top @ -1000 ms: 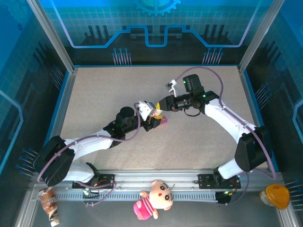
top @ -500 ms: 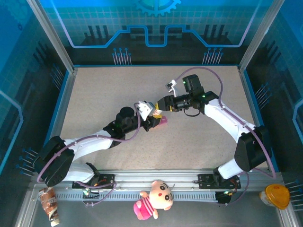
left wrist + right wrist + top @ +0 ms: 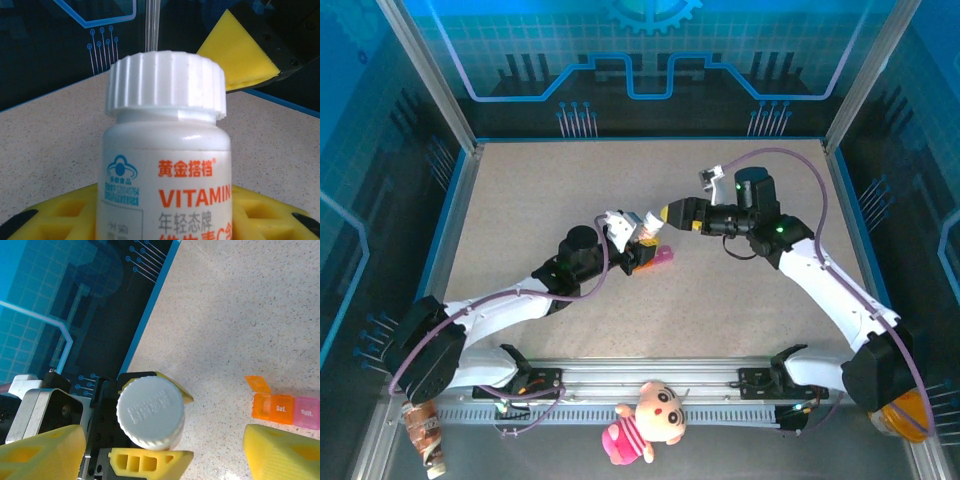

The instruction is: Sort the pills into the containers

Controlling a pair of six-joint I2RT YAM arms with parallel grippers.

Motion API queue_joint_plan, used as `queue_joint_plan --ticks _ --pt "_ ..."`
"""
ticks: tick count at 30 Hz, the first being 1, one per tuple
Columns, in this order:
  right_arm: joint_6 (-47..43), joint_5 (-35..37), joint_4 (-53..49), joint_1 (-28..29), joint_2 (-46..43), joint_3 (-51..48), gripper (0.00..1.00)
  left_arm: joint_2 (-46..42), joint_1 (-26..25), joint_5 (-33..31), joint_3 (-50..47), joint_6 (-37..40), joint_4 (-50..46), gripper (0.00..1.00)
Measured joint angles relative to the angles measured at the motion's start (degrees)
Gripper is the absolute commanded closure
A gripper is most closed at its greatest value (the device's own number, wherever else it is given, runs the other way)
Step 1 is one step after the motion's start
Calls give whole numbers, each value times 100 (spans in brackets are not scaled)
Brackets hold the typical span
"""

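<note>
We see the left tool (image 3: 640,243) closed on a small white cylindrical plastic bottle (image 3: 167,150) with a ribbed white screw cap (image 3: 165,85) and an orange "VITAMIN" label. Its yellow pads (image 3: 272,212) sit against opposite sides of the bottle, which is tilted in that grip.

The right tool (image 3: 675,213) is spread wide just beside the bottle's cap. Its yellow fingers (image 3: 42,450) stand well apart, one on each side of the bottle, and neither touches it. In the left wrist view one of them shows just behind the cap.

The containers (image 3: 282,409), a tiny strip of joined box-like plastic compartments, part orange and part pink-magenta, lie flat on the beige speckled worktop (image 3: 520,200). They are near the bottle but apart from it. An orange lid (image 3: 257,383) at the strip's end nearer the bottle stands flipped open. The compartments beyond it, farther from the bottle, are shut and marked "Sat." and "Sun.".
</note>
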Motion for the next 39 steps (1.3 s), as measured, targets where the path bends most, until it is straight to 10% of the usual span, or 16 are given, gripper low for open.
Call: queue_joint_plan --ticks 20,25,31,39 --pt "-236 -79 472 385 723 179 65 -26 13 52 2 -199 -170 100" --pt "-1196 -1012 872 52 702 -138 61 -81 28 483 13 -514 -247 100" --pt "-1475 -1508 1207 -332 509 -522 23 -116 31 1034 72 -881 -426 100" --pt "-420 -789 1191 -437 57 -407 20 -369 37 791 90 -640 -457 100"
